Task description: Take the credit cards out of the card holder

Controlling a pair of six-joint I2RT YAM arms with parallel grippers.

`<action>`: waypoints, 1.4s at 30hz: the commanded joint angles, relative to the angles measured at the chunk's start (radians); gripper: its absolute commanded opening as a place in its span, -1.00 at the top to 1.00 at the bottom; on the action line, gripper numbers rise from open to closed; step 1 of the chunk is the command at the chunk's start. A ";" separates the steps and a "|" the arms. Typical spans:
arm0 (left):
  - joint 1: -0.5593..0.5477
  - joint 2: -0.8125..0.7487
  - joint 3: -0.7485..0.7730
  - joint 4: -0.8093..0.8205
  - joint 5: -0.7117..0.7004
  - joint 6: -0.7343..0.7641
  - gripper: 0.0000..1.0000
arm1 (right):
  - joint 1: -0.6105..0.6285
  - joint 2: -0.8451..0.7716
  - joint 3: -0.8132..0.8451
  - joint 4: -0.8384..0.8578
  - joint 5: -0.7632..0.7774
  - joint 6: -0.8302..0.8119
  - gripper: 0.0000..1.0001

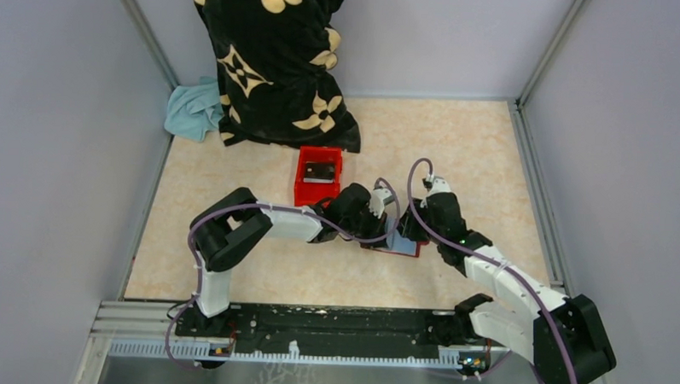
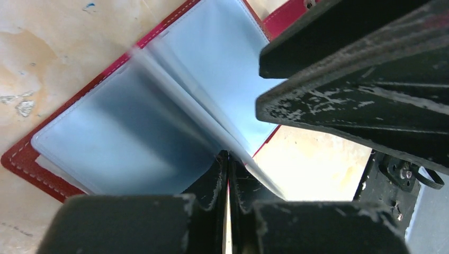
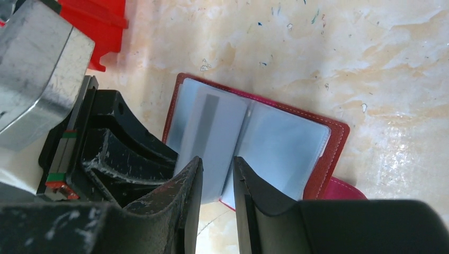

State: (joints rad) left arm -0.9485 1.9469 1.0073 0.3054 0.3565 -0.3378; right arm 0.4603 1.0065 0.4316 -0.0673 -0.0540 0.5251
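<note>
While the small dark red folding card holder [image 3: 339, 143] lies open and flat on the pale marbled table [image 3: 344, 63], between my two arms and near the bright red plastic box [image 1: 315, 194], I think about where to grab. My left gripper [image 2: 228, 159] is pinched tight right beside a see-through page [image 2: 212, 69], and I cannot tell if it nips that page. My right gripper [image 3: 217, 172] is open just a crack, with the edge of a thin pale blue-grey card [image 3: 209, 127] at the gap. I think the card is light, stiff and slippery, and the pages are floppy. So I should grab its bare edge and pull flat while the soft holder is held down.
</note>
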 commanded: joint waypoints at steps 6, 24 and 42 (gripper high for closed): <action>0.018 0.033 0.045 -0.073 -0.009 0.026 0.89 | -0.006 -0.061 0.004 0.047 -0.016 0.007 0.43; 0.018 0.027 0.040 -0.071 -0.003 0.022 0.89 | 0.014 0.088 0.021 0.147 -0.039 0.028 -0.03; 0.021 0.031 0.042 -0.072 -0.009 0.019 0.90 | 0.011 0.057 0.039 0.043 0.058 -0.013 0.07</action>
State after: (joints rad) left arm -0.9356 1.9553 1.0359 0.2646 0.3527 -0.3351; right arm 0.4690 1.0908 0.4332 -0.0067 -0.0479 0.5411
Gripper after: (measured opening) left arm 0.053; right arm 0.471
